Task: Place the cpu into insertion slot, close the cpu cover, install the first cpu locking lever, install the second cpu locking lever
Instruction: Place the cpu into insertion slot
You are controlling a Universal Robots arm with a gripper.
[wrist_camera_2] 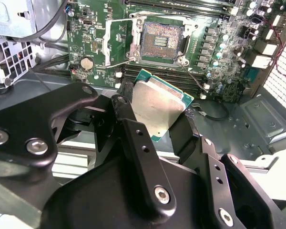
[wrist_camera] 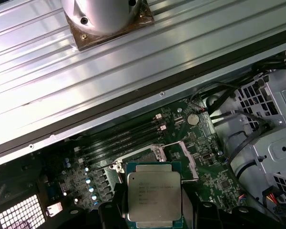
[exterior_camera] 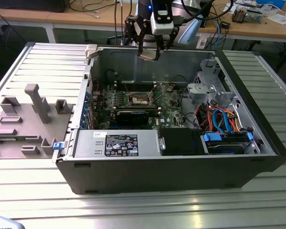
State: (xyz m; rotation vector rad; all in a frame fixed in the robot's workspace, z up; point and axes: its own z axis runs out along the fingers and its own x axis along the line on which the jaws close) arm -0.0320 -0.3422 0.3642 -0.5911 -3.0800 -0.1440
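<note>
At the upper middle of the exterior view the gripper (exterior_camera: pixel 149 54) hangs over the open computer case (exterior_camera: pixel 181 167), its fingers (wrist_camera_2: pixel 121 107) closed to the cpu's (wrist_camera_2: pixel 159 107) width and clamping its edges. The cpu, silver-grey on top with a green rim, is tilted above the bare insertion slot (wrist_camera_2: pixel 161 40), whose cpu cover (wrist_camera_2: pixel 115 43) is swung open.

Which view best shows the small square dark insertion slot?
The second wrist view: the insertion slot lies open, unobstructed. In the first wrist view the flat silver-topped cpu hides most of it; the exterior view shows it distant.

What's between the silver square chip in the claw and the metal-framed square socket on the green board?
In the second wrist view, only long dark slots separate the silver square chip from the metal-framed square socket.
</note>
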